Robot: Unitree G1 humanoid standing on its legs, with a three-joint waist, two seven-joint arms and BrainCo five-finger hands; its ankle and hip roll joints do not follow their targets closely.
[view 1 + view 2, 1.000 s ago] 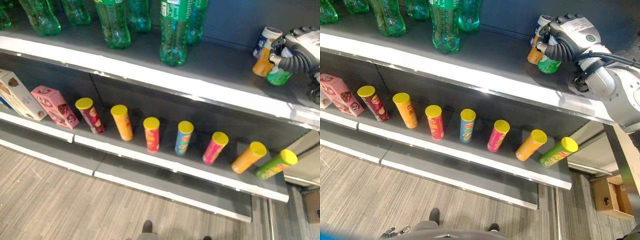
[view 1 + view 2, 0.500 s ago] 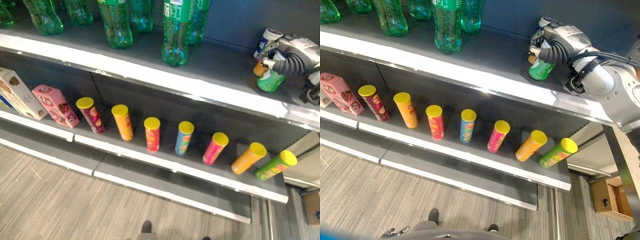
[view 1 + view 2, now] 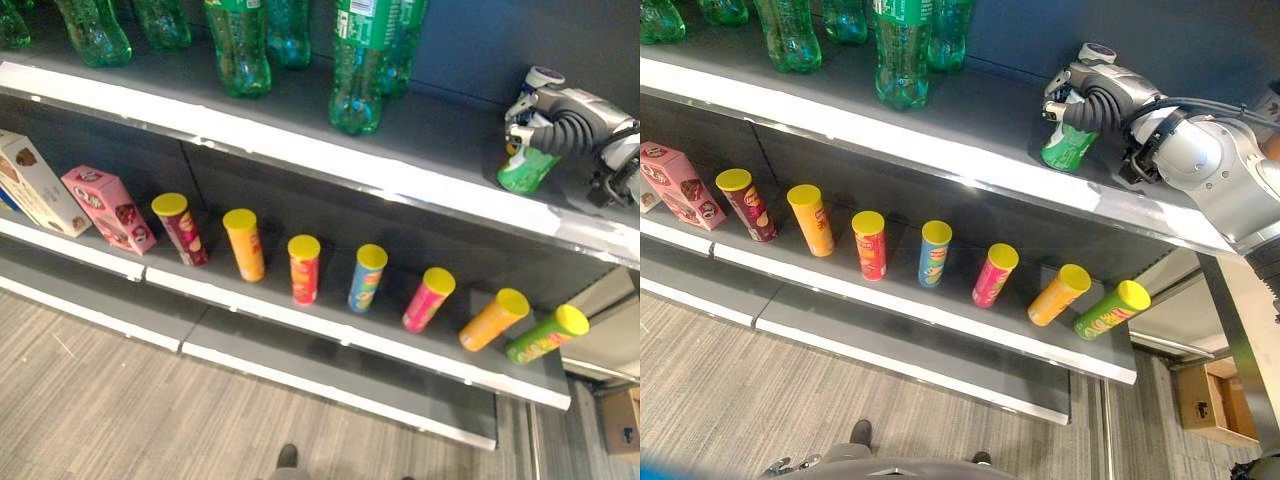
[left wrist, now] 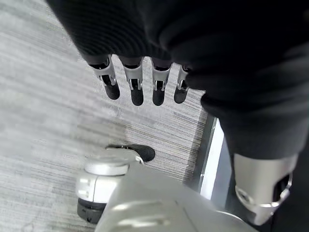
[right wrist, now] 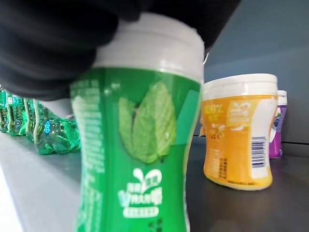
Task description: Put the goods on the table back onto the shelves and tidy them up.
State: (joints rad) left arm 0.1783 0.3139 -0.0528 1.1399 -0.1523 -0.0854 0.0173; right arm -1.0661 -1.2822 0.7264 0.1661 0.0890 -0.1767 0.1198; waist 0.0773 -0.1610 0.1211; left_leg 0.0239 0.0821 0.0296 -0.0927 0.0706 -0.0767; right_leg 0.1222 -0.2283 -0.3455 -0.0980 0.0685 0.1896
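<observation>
- The grey metal upper shelf [image 3: 970, 110] with its white front strip carries a row of tall green plastic bottles [image 3: 902, 50] at the far left and has open space at its right end, where the work is going on.
- On the grey lower shelf [image 3: 940, 320] stand upright crisp tubes with yellow lids [image 3: 871, 243] in a line; pink cartons [image 3: 108, 210] sit to their left.
- The right hand [image 3: 1085, 95] comes in from the right and grasps the small green plastic jar with a white cap and a mint-leaf label [image 5: 140, 145] from the side, fingers curled about the cap. The jar sits near the front edge of the upper shelf.
- Behind it, further back on the shelf, stand a small orange jar with a white cap [image 5: 236, 135] and a purple jar [image 5: 276, 125], apart from the green one.
- The left hand [image 4: 140, 82] hangs over the floor, fingers straight and relaxed, holding nothing.
- To do this well, I judge the jar should be set down flat and upright, moved back from the edge into line beside the orange one, and let go only once its base rests fully on the shelf.
</observation>
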